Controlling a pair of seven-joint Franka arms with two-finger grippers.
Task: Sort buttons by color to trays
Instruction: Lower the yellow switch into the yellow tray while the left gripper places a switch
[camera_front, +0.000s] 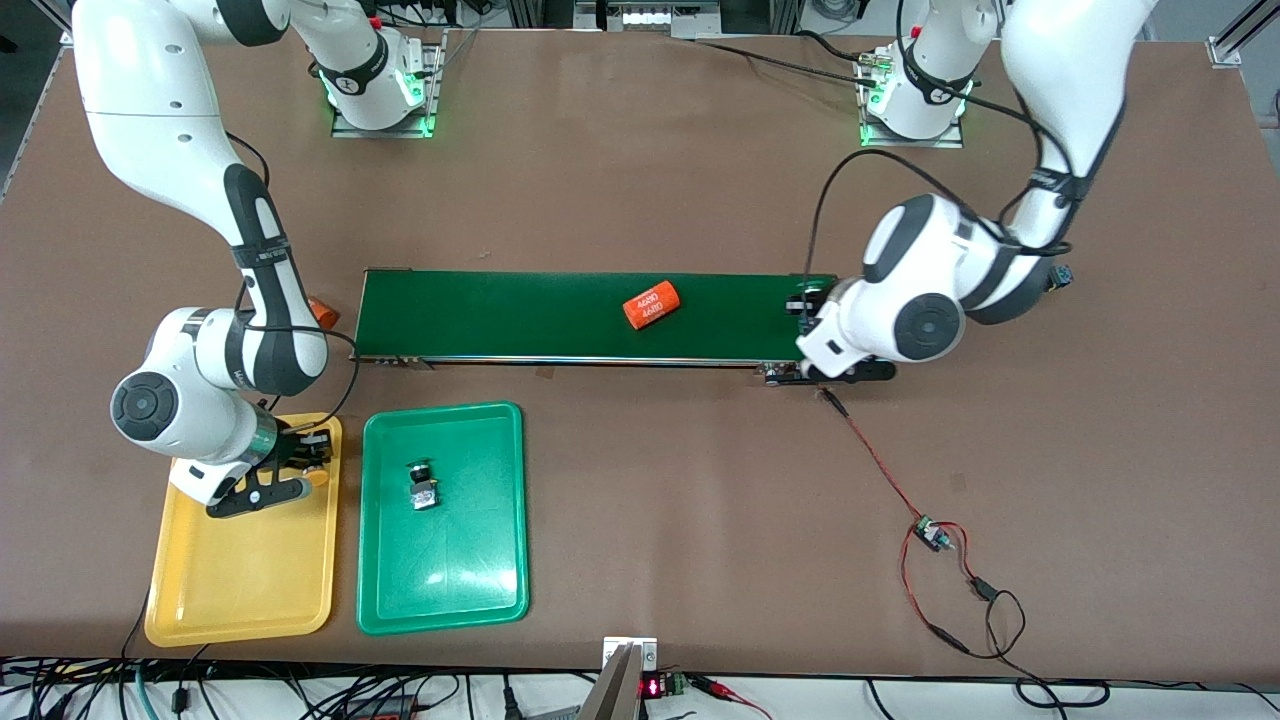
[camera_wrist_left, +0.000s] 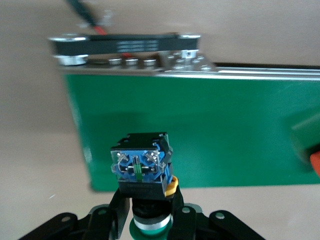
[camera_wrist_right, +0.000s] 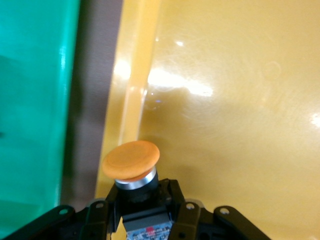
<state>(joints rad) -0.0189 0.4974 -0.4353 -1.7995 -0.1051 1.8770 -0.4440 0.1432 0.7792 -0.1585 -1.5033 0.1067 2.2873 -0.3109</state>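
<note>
The right tool (camera_wrist_right: 145, 212) is clamped on an orange-capped button (camera_wrist_right: 131, 160) directly over the yellow tray (camera_front: 240, 570), so this looks like the drop-off: it needs lowering, then opening. The left tool (camera_wrist_left: 150, 220) grips a green-capped button (camera_wrist_left: 142, 167) over the belt (camera_wrist_left: 200, 130) end; it is about to be released there, while one button (camera_front: 422, 487) already lies in the green tray.

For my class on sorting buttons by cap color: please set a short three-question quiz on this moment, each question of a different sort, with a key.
1. True or false: the right gripper holds an orange-capped button over the yellow tray.
2. What does the left gripper hold? A) the orange cylinder B) a green-capped button C) nothing
3. Fill in: a button already lies in the ___ tray.

Key: 1 true; 2 B; 3 green.
</note>
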